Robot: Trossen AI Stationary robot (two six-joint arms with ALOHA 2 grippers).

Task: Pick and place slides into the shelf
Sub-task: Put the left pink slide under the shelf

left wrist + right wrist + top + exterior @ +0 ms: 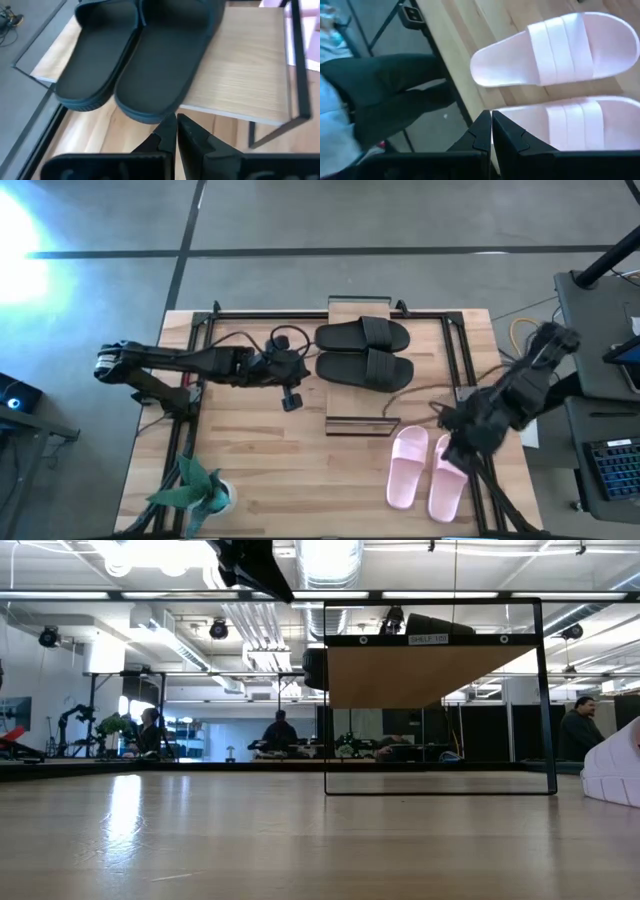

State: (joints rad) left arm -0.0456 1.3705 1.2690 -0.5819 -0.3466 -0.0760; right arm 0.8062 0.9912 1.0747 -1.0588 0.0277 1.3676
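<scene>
1. Your left gripper (pixel 176 131) has its fingers pressed together on nothing, just short of the black slides (pixel 150 60), which lie side by side on the shelf (pixel 240 75).
2. Your right gripper (pixel 491 131) is likewise pinched closed and empty, hovering over the edge of the nearer of the pink slides (pixel 570 125); its mate lies just beyond.
3. From above, the black pair sits on the shelf at the table's (pixel 300 470) far middle; the pink pair (pixel 425 470) rests on bare wood near the right front edge.
4. A green toy plant (pixel 195 488) stands at the left front corner, well apart.
5. A person's dark-trousered legs (pixel 395 95) stand beside the table edge near your right gripper.
</scene>
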